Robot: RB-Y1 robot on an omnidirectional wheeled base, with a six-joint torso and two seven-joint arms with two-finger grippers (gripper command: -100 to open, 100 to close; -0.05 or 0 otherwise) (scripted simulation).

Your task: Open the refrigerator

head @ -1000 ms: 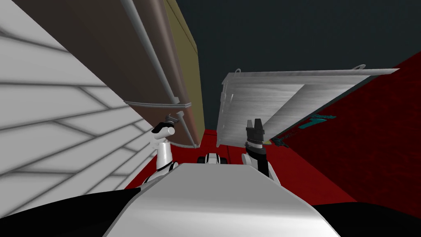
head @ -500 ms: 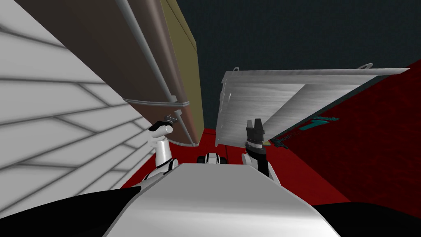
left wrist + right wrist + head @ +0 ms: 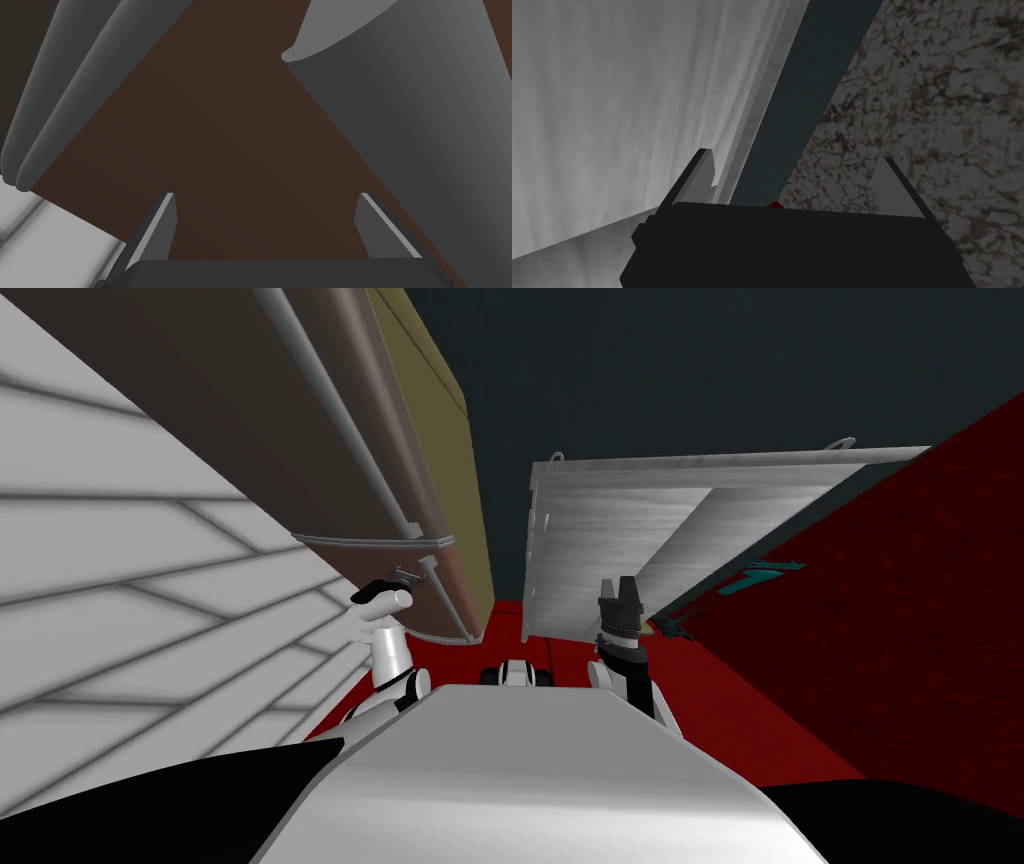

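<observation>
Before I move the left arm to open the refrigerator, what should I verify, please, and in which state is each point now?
1. Left tool open: ok, its fingers stand wide apart.
2. Round grey handle bar between those fingers: not ok; it lies beside the tool, and only the flat brown refrigerator door is between them.
3. Fingers touching the door: cannot tell.
4. Right tool away from the door: ok; it is open near the light grey panel.
5. Door ajar: cannot tell.
</observation>
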